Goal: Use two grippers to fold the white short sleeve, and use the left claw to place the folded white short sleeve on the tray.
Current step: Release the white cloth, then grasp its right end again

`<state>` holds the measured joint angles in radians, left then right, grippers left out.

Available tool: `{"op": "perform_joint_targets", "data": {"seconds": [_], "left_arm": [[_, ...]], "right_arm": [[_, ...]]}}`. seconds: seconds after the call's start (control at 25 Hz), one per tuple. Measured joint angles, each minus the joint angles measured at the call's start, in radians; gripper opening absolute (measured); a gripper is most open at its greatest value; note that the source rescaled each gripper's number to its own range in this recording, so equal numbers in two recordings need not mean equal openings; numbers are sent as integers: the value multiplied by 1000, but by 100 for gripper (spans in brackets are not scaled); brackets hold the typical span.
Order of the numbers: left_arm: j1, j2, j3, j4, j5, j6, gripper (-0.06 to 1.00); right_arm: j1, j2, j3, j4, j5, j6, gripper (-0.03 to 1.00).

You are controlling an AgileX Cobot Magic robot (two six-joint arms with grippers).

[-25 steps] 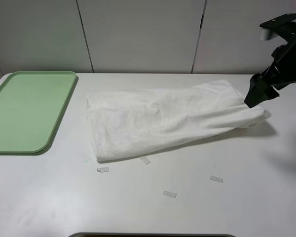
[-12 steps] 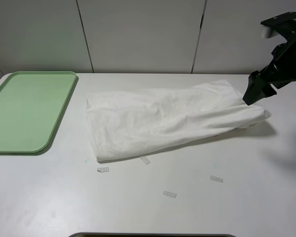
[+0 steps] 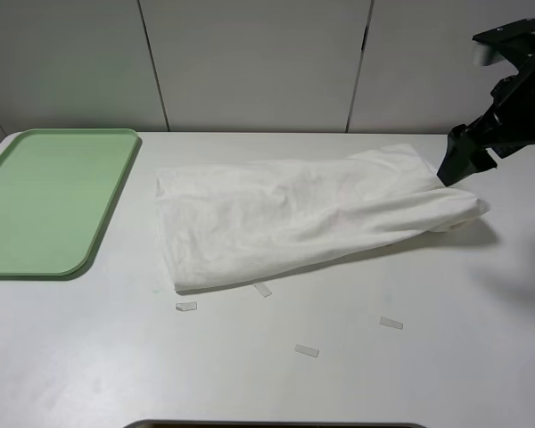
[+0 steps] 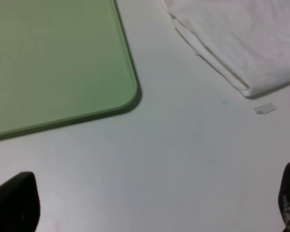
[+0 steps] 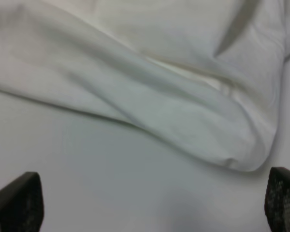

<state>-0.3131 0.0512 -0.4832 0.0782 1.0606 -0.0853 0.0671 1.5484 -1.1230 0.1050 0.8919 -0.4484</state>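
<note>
The white short sleeve [image 3: 294, 214] lies folded into a long band across the middle of the table, its right end bunched. It also shows in the right wrist view [image 5: 159, 96] and, as a corner, in the left wrist view [image 4: 241, 38]. The pale green tray [image 3: 45, 196] sits at the left with nothing on it, and it also shows in the left wrist view [image 4: 53, 63]. My right gripper [image 3: 456, 168] hangs well above the shirt's right end, open and empty [image 5: 150, 200]. My left gripper [image 4: 152, 205] is open over bare table near the tray's corner, and is out of the exterior high view.
Several small pale tape strips lie on the table in front of the shirt, such as one [image 3: 186, 306] and another [image 3: 391, 323]; one also shows in the left wrist view [image 4: 265, 108]. A grey panelled wall [image 3: 250, 62] stands behind the table.
My right gripper has hardly moved over the shirt's right end. The shirt and tray have not moved.
</note>
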Motion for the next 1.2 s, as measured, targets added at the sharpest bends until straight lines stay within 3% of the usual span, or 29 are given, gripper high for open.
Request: {"op": "perform_joint_targets", "data": {"seconds": [0.56, 0.64, 1.0, 1.2], "left_arm": [[20, 0, 0, 1, 2, 0, 98], [48, 0, 0, 1, 2, 0, 98], [342, -25, 0, 1, 2, 0, 98], [357, -55, 0, 2, 3, 0, 98]], "right_arm": [[0, 0, 0, 41, -44, 33, 100], [0, 0, 0, 41, -55, 55, 100], [-38, 57, -52, -40, -93, 208, 100], [-94, 222, -200, -45, -59, 182, 100]]}}
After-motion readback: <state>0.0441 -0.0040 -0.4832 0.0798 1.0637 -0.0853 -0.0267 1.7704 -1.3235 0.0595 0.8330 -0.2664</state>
